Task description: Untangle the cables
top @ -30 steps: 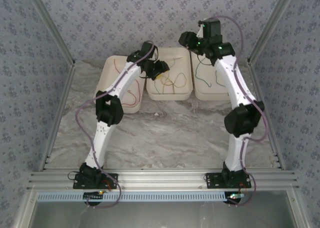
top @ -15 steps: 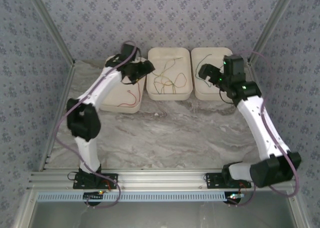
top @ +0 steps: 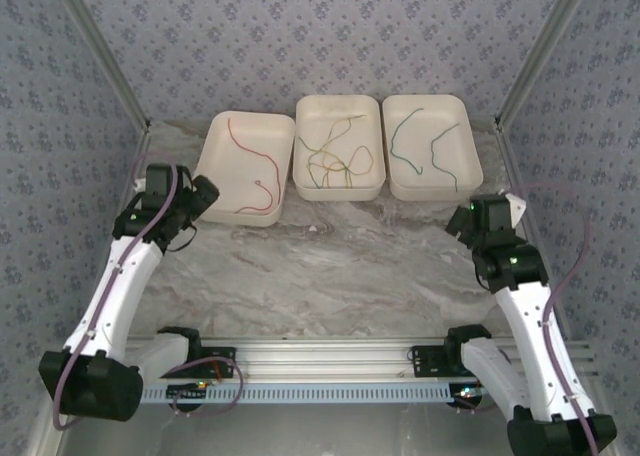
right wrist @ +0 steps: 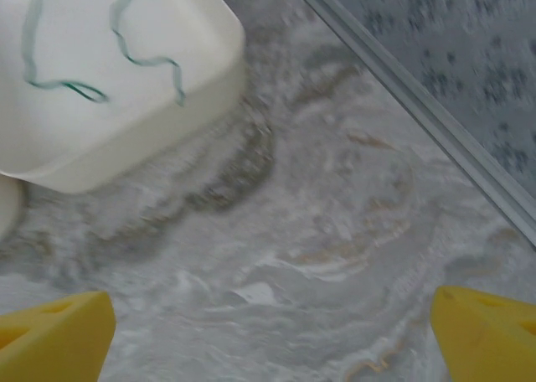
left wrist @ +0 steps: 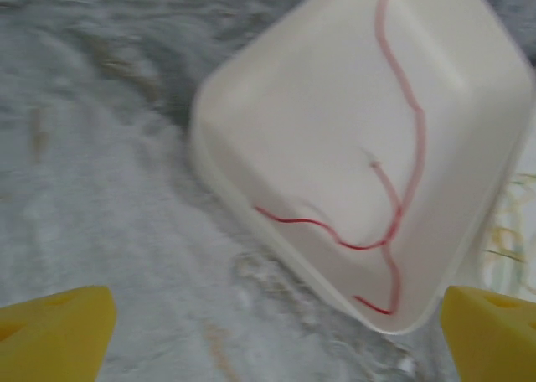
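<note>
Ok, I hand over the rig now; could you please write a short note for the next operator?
Left gripper: open, empty, high over the table near the left tray.
Right gripper: open, empty, near the right tray.
Done: red cables lie in the left tray, green cables in the right tray.
To do: the tangle of yellowish and green cables in the middle tray.

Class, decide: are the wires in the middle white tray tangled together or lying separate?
Tangled: in the middle tray, yellow and green wires cross and loop over each other in one clump.
</note>
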